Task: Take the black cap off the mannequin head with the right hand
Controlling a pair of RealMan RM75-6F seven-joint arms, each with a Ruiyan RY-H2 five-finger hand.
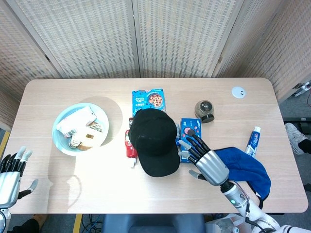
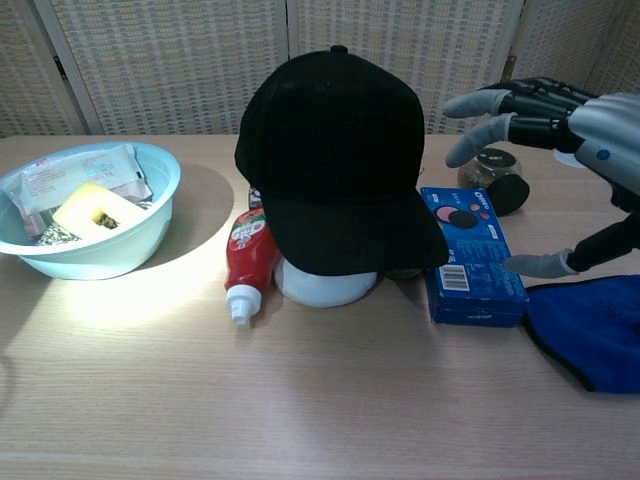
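Both pictures are bright and sharp, with a strong pool of light on the table (image 1: 97, 160) beside the bowl (image 1: 60, 127) and glare at 8 o'clock. The bowl throws a soft shadow toward 1 o'clock. The black cap (image 2: 335, 150) is so dark that its folds hardly show.

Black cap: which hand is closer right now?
Right. The right hand hovers open just beside the black cap, not touching; the left hand hovers at the table's near left edge.
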